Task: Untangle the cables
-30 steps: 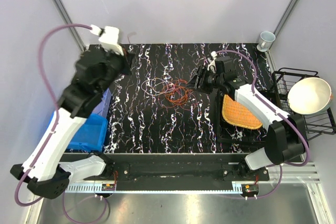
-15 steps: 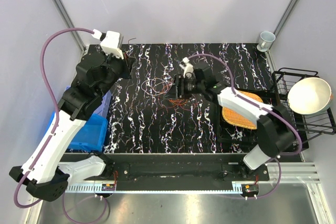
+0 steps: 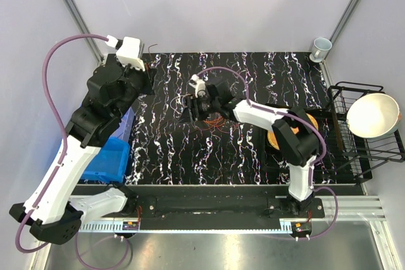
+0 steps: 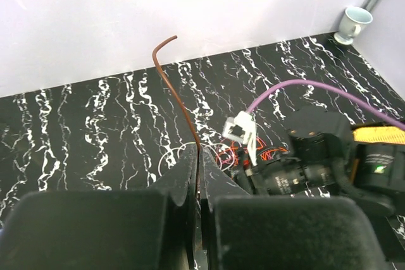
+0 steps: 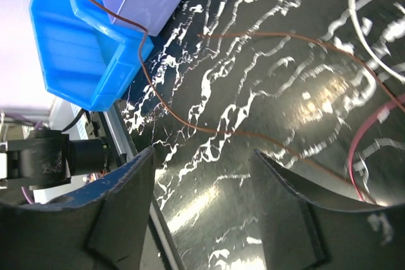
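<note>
Cables: tangle is lying on the worktop, mid toward the far edge, mostly knotted.
Left gripper: one brown wire is being pinched near the far left corner.
Right gripper: being held open over the tangle, nothing grabbed.
Progress: barely started, probably.

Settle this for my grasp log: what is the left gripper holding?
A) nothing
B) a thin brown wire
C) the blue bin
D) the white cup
B: in the left wrist view, the left gripper is shut on a thin brown wire that rises from between its fingers.
</note>
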You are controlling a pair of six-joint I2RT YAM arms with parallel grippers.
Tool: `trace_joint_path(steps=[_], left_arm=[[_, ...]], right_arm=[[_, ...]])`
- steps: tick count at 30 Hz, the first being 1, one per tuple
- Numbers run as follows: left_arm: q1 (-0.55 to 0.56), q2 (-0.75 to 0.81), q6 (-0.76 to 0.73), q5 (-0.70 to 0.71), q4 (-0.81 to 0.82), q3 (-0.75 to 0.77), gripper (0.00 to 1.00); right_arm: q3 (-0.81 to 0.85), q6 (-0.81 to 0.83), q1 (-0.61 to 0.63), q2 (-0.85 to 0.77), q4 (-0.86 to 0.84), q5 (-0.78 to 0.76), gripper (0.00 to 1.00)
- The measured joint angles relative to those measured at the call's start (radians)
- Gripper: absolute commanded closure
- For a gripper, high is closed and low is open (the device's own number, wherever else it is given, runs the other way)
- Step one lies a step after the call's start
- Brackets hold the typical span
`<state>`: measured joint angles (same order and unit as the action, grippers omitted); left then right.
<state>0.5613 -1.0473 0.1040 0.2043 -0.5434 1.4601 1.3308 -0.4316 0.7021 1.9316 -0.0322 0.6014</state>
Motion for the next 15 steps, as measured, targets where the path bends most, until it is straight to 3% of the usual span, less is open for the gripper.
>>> trace_joint_path(steps=[15], left_arm=[[-0.001,0.012,-0.01,0.041,0.0,0.0,1.0]], right_arm=[[0.136,0.098,0.085,0.13,-0.03,0.051,0.27]])
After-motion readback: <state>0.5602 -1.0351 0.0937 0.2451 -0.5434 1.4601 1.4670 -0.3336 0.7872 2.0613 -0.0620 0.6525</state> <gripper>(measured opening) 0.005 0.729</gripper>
